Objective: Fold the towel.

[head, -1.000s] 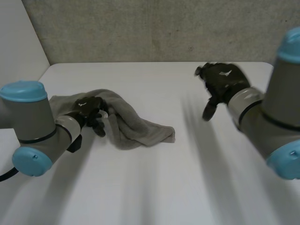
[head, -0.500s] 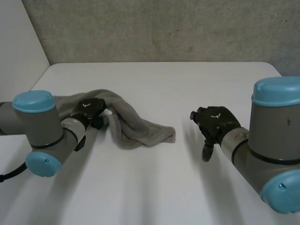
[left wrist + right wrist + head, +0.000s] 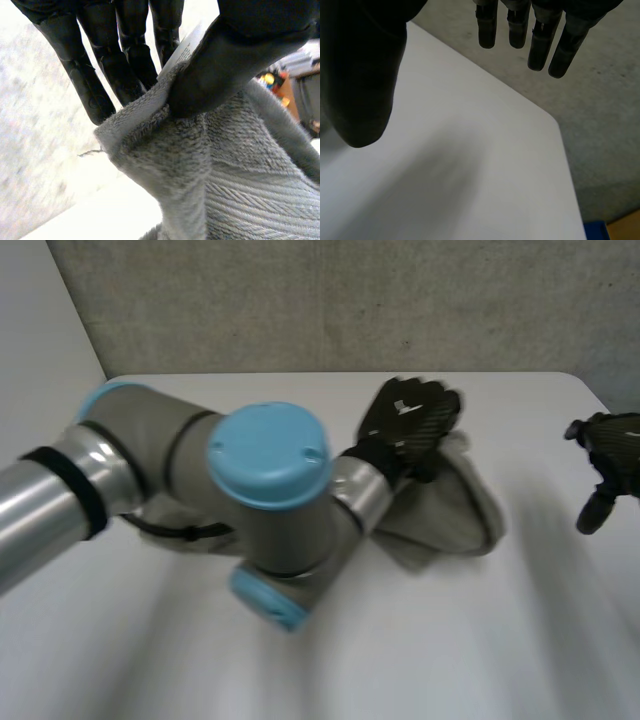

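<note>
Pinching a towel [image 3: 452, 512] corner between thumb and fingers, the left hand [image 3: 408, 423] looks mid-fold; right hand [image 3: 612, 453] hangs empty, fingers straight. Next: lay that corner down squarely.

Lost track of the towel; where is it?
Head view: the towel is right of the table's centre, its edge pinched by the left hand.
</note>
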